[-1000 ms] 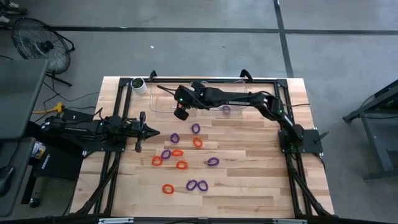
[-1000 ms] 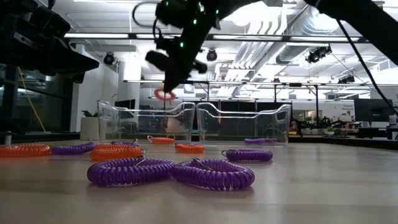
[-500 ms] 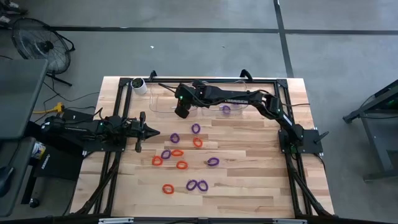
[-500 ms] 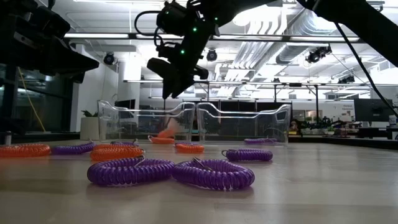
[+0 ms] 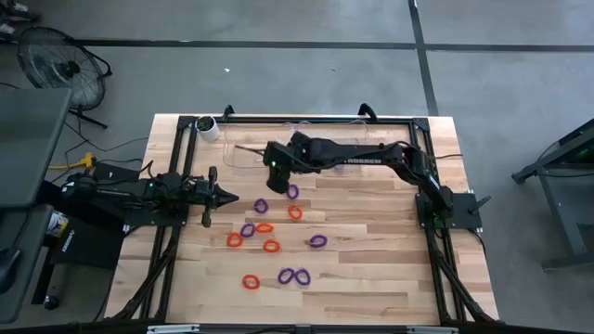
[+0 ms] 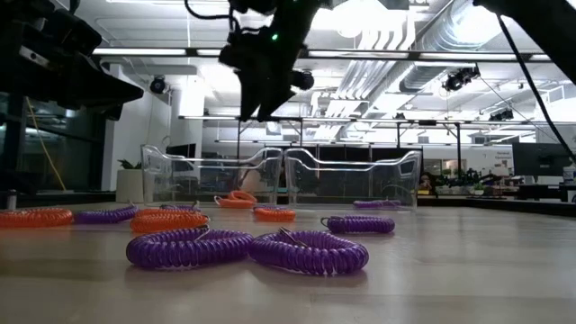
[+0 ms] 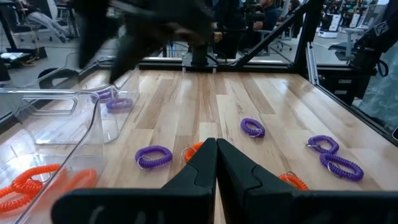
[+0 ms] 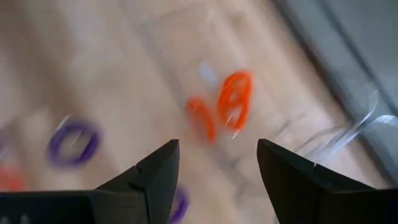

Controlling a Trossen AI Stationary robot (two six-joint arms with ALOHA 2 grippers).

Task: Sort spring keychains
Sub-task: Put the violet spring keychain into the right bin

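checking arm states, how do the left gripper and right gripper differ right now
The left gripper is shut, fingers pressed together; the right gripper is open with a wide gap. The left gripper sits near the left edge of the wooden table, while the right gripper reaches far across, beside the clear plastic bins, above the orange coiled keychains. Both hold nothing.

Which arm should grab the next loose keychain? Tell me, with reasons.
Probably the right. Its open, empty right gripper hangs above the table beside the purple keychain and orange keychain. The left gripper is shut and parked at the table's left edge.
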